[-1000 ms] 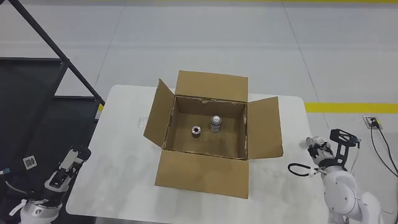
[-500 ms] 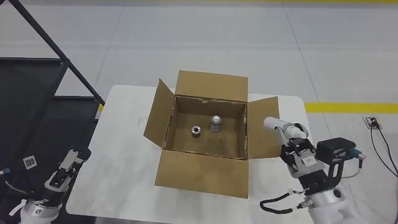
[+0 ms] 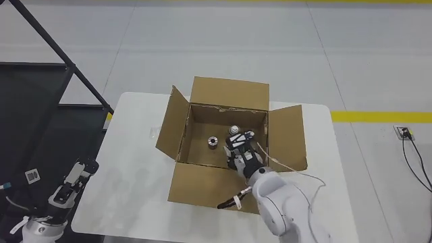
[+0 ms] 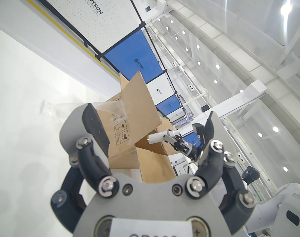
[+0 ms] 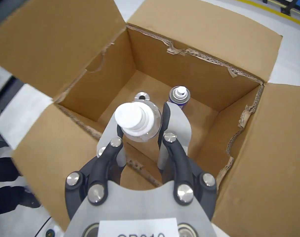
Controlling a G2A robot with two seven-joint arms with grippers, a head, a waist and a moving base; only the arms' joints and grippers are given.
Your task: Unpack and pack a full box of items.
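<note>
- By the table's (image 3: 135,155) near left edge, hovering with the left tool (image 4: 150,122) spread apart.
- Over the open box (image 3: 229,94), clamping the right tool (image 5: 140,122) on a white-capped bottle (image 5: 130,117).
- Farther in, a spray can (image 5: 180,95) beside a small metal-topped piece (image 5: 142,96) on the box floor.

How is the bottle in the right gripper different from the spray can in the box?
The bottle is held by the right gripper above the box; the can stands on the box floor. The bottle is clear with a wide white cap; the can is dark with a metal top and a small white nozzle. Both are round, tops facing up.
</note>
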